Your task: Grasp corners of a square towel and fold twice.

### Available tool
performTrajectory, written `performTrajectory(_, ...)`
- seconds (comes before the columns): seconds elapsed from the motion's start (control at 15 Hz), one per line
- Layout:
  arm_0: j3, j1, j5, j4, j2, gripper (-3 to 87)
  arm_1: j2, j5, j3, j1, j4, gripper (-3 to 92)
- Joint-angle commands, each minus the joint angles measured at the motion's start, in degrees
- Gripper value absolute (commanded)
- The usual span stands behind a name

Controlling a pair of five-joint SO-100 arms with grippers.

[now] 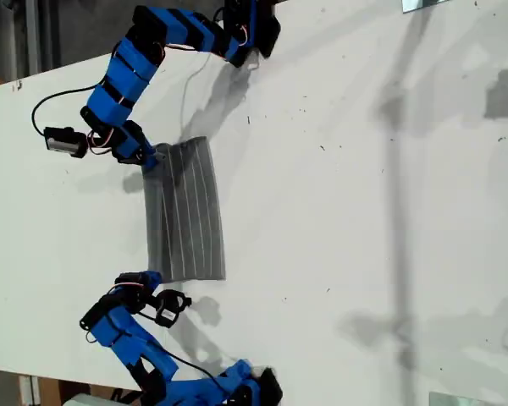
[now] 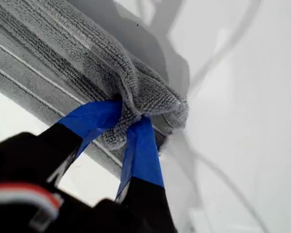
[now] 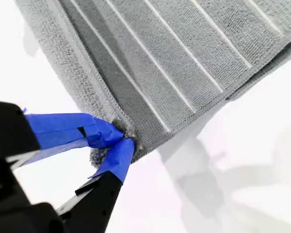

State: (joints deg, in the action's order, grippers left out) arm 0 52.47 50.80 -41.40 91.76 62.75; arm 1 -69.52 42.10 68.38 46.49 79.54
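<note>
So | grey striped soft towel [image 1: 184, 213] lies as a folded strip on white table [image 1: 364, 211] | my first gripper [image 2: 131, 119] pinching bunched corner, my second gripper [image 3: 122, 137] pinching another | judged 1 fold done, 1 left

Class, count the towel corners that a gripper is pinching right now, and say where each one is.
2. My first gripper pinches a bunched corner of the towel at its upper end in the exterior view; my second gripper pinches a corner at its lower end. Layers may hide further corners.

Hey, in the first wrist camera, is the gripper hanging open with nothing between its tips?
No: my first gripper is shut on a bunched corner of the towel, grey fabric pinched between its blue tips.
</note>
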Motion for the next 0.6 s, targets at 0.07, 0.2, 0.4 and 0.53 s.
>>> performTrajectory(0.07,2.55,-9.05,-3.34,2.99,8.53,-0.3,-9.23,-0.26,2.99,-3.08,2.46,-0.1)
performTrajectory(0.2,3.08,-14.77,-5.98,2.81,8.53,-0.3,-10.72,0.00,8.17,-6.06,2.37,-0.1)
performTrajectory(0.4,3.78,-19.69,-9.67,2.72,8.44,-0.3,-10.63,1.14,13.27,-9.14,1.93,-0.1)
performTrajectory(0.53,6.50,-19.78,-11.43,2.99,8.61,-0.3,-10.81,1.76,14.77,-10.55,1.85,-0.1)
